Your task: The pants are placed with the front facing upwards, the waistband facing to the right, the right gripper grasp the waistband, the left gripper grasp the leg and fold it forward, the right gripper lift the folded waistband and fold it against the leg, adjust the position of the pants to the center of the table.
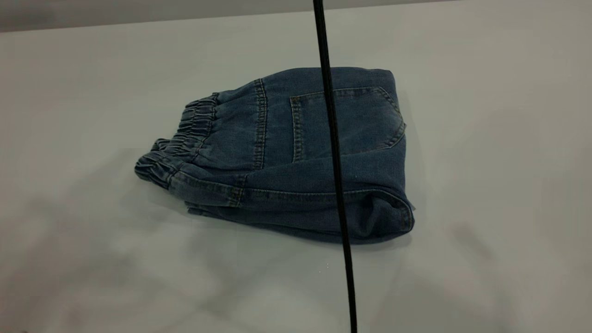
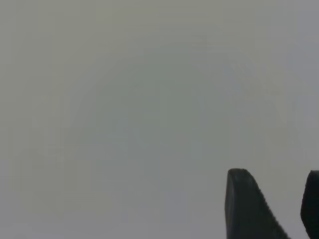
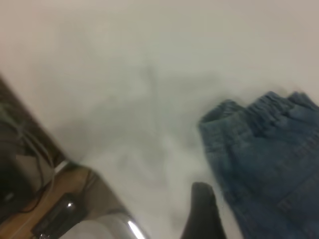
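Black cable before folded pants; left gripper fingers parted, right's too.

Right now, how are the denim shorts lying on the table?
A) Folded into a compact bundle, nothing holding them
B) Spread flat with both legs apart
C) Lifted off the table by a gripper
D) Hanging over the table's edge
A: the shorts lie folded in layers on the table, their gathered waistband bunched at one end, and no gripper touches them in the exterior view.
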Motion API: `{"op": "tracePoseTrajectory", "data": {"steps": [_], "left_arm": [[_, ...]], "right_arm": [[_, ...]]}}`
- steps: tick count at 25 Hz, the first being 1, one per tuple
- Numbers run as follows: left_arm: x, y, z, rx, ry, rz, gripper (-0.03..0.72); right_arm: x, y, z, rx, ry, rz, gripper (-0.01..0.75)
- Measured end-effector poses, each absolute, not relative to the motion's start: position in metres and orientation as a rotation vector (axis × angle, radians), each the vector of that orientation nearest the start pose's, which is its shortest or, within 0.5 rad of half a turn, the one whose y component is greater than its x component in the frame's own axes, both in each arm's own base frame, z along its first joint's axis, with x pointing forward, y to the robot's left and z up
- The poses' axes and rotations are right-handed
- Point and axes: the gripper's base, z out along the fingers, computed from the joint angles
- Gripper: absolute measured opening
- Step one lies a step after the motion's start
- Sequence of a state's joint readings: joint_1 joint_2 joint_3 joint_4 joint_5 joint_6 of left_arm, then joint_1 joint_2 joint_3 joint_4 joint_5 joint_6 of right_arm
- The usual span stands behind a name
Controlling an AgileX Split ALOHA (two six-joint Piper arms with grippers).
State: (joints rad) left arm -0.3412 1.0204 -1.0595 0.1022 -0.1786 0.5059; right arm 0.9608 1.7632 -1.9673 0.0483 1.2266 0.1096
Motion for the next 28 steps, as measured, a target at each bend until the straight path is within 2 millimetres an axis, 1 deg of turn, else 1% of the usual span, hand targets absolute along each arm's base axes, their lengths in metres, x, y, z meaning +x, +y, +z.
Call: {"op": "tracePoseTrajectory", "data": {"steps": [1, 2, 4, 6, 8, 9, 11, 12, 15, 17, 18, 19, 22, 24, 28], "left_arm": [[0.200, -0.073, 0.467, 0.590, 1.118, 0.218, 0.272], [0.194, -0.071, 0.470, 0.586, 1.112, 0.220, 0.272], [0.185, -0.067, 0.474, 0.581, 1.105, 0.222, 0.272], [0.175, -0.063, 0.478, 0.577, 1.109, 0.222, 0.272], [0.164, -0.059, 0.479, 0.565, 1.136, 0.200, 0.272], [0.158, -0.056, 0.480, 0.558, 1.149, 0.188, 0.272], [0.148, -0.052, 0.479, 0.550, 1.210, 0.159, 0.272], [0.142, -0.049, 0.478, 0.552, 1.238, 0.154, 0.272], [0.127, -0.042, 0.469, 0.584, 1.357, 0.152, 0.272], [0.116, -0.038, 0.461, 0.609, 1.466, 0.131, 0.272], [0.111, -0.037, 0.457, 0.616, 1.509, 0.110, 0.272], [0.104, -0.036, 0.453, 0.620, 1.551, 0.075, 0.272], [0.085, -0.036, 0.429, 0.664, 1.721, -0.042, 0.272], [0.070, -0.036, 0.412, 0.697, 1.809, -0.124, 0.272], [0.042, -0.033, 0.379, 0.720, 1.903, -0.247, 0.272]], "right_arm": [[0.201, 0.308, 0.422, -1.082, 2.316, 0.487, 0.448], [0.190, 0.304, 0.426, -1.106, 2.297, 0.482, 0.448], [0.168, 0.290, 0.437, -1.142, 2.241, 0.458, 0.448], [0.149, 0.275, 0.441, -1.190, 2.192, 0.409, 0.448], [0.133, 0.254, 0.447, -1.210, 2.140, 0.359, 0.446], [0.126, 0.245, 0.445, -1.227, 2.128, 0.338, 0.443], [0.112, 0.222, 0.446, -1.243, 2.096, 0.321, 0.435], [0.105, 0.213, 0.441, -1.261, 2.095, 0.319, 0.430], [0.083, 0.176, 0.430, -1.287, 2.098, 0.371, 0.418], [0.074, 0.154, 0.415, -1.291, 2.114, 0.372, 0.416], [0.069, 0.142, 0.411, -1.273, 2.099, 0.394, 0.416], [0.065, 0.134, 0.402, -1.268, 2.100, 0.412, 0.416], [0.048, 0.103, 0.375, -1.267, 2.103, 0.491, 0.415], [0.038, 0.085, 0.352, -1.280, 2.128, 0.519, 0.415], [0.024, 0.050, 0.315, -1.266, 2.128, 0.546, 0.415]]}}
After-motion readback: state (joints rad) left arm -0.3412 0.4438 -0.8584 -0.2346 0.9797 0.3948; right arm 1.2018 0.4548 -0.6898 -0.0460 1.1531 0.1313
